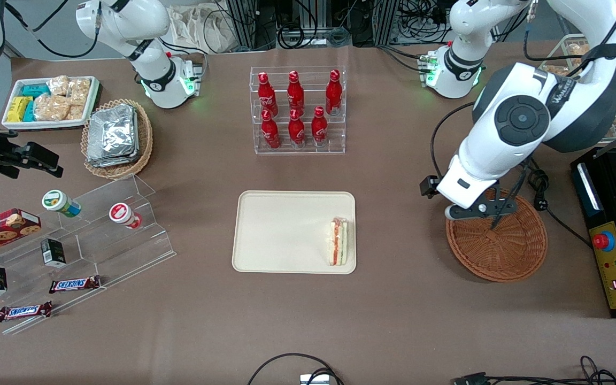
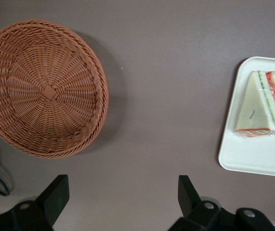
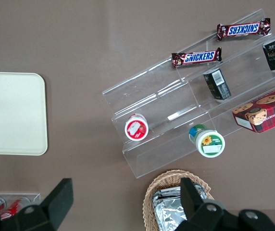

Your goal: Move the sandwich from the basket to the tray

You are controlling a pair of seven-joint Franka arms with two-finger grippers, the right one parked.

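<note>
- Front view: the working arm's white wrist housing hangs over the basket (image 1: 496,247) and covers the part of its rim farthest from the camera. The gripper (image 1: 479,212) hovers above bare tabletop beside the basket, and its fingers are hard to make out from this side.
- Front view: a brown table (image 1: 393,321) carries everything, with loose cables along its near edge and a dark rack of wiring at its far edge. A clear rack of red bottles (image 1: 297,109) stands farther from the camera than the tray (image 1: 281,230).
- Front view: the sandwich (image 1: 338,241) lies on the tray, close to the rim that faces the basket. Its long axis runs along that rim, toward and away from the camera.
- Left wrist view: the gripper (image 2: 123,195) shows only two dark fingertips (image 2: 56,195), spread wide apart over bare tabletop and holding nothing.
- Left wrist view: the basket (image 2: 43,89) is empty, its woven base in full sight, with a dark cable beside it. The tray (image 2: 253,159) is cut off at the frame edge.
- Left wrist view: the sandwich (image 2: 262,106) lies flat in clear wrap, its red and green filling edge turned away from the basket.
- Right wrist view: the parked camera sees a bare corner of the tray (image 3: 12,115), a clear stepped shelf (image 3: 176,115) of snacks and part of a lighter basket of foil packets (image 3: 176,204), cut off at the frame edge.
</note>
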